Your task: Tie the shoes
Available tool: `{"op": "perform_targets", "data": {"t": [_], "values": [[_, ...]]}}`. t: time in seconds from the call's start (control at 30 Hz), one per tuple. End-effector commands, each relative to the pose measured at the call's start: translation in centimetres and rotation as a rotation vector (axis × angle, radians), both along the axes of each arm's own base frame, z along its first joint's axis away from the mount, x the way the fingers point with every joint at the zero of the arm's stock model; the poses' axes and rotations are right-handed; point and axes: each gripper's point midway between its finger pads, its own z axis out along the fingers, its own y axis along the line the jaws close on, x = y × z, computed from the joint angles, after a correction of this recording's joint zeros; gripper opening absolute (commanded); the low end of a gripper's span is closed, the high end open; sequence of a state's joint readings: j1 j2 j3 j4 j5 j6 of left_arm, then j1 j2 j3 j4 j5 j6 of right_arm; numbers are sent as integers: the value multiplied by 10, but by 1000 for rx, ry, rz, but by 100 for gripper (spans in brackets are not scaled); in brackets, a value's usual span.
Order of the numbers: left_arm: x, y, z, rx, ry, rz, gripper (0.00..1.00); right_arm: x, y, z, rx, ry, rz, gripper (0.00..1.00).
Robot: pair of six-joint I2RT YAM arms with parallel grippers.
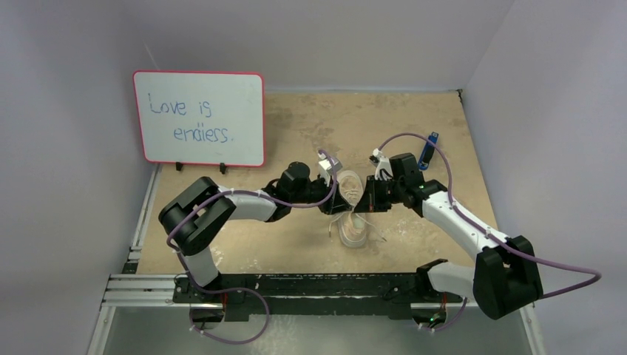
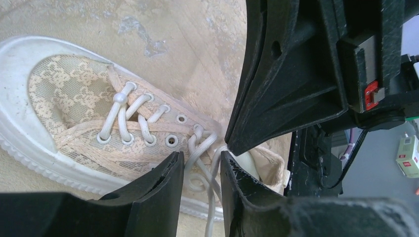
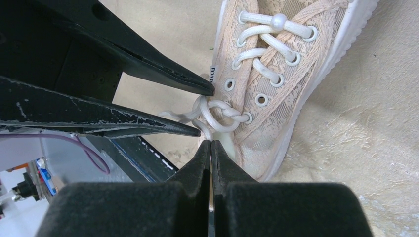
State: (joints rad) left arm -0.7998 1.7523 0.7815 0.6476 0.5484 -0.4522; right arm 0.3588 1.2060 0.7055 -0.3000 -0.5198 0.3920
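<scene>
The pale pink-beige sneaker lies on the tan table between my two grippers. In the left wrist view the sneaker has white laces twisted into a first knot near its top eyelets. My left gripper is open, its fingers astride loose lace strands. It also shows in the top view. My right gripper is shut, with a white lace strand running in at its tips beside the sneaker. It stands opposite the left gripper in the top view.
A whiteboard with writing stands at the back left. A blue object stands at the back right. A metal rail runs along the near edge. Walls close in on both sides.
</scene>
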Motion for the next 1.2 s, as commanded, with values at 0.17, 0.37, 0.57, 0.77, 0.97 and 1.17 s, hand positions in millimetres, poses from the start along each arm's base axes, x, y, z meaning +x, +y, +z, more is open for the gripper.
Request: {"op": "perform_targets", "data": {"t": [0.17, 0.37, 0.57, 0.77, 0.97, 1.17], "values": [[-2, -4, -1, 32, -70, -53, 33, 3, 3, 4, 22, -13, 7, 0], [5, -4, -3, 66, -111, -23, 10, 2, 7, 10, 44, -19, 31, 0], [10, -6, 4, 50, -136, 1, 0, 9, -10, 34, -94, -153, 144, 40], [12, -5, 12, 40, -155, 4, 0, 30, -7, 70, -144, -494, 463, 43], [11, -7, 20, 1, -163, 13, 0, 21, 1, 53, -123, -682, 772, 38], [11, -7, 26, -18, -178, 21, 0, 20, 5, 26, -117, -688, 811, 19]]}}
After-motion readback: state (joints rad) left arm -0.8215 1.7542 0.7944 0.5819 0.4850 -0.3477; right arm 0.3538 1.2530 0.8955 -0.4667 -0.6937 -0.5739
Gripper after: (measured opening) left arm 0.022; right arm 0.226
